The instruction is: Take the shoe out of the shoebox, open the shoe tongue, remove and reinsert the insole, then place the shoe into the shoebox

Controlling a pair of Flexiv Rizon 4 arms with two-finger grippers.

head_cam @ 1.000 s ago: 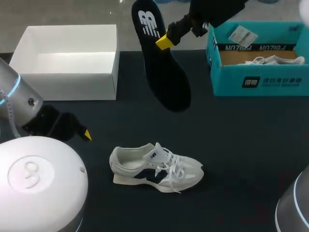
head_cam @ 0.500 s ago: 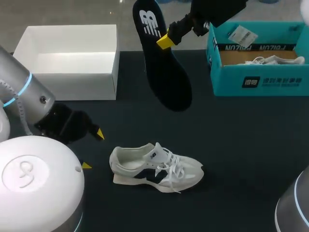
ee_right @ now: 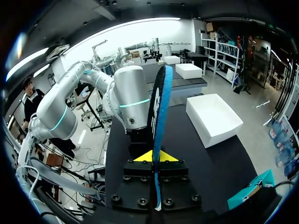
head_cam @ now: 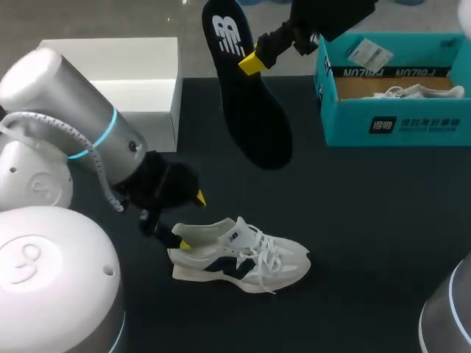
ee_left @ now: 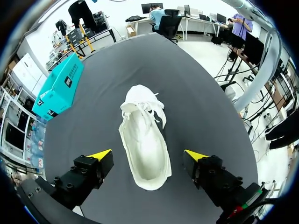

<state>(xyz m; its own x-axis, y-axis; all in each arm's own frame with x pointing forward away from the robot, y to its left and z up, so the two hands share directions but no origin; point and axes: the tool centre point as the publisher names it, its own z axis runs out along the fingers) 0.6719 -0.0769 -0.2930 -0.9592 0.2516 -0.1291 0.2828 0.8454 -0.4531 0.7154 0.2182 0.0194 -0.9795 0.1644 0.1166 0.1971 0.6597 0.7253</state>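
Observation:
A white sneaker (head_cam: 239,255) with dark side panels lies on its sole on the dark table, heel towards my left arm. My left gripper (head_cam: 190,220) hangs open just over the heel. In the left wrist view the shoe (ee_left: 145,142) lies ahead of and between the spread yellow fingertips (ee_left: 99,155), its mouth showing. My right gripper (head_cam: 251,62) is raised at the back, shut on a black insole (head_cam: 246,95) that hangs toe-down in the air. In the right wrist view the insole (ee_right: 159,121) stands edge-on between the right gripper's (ee_right: 153,156) yellow tips.
A teal shoebox (head_cam: 390,125) stands at the back right, with paper and a second white shoe (head_cam: 416,91) inside. A white box lid (head_cam: 110,118) lies at the back left, partly behind my left arm.
My left arm has swung right, across the front of the white lid, and brought its open gripper over the shoe's heel. The right arm and the insole have kept still.

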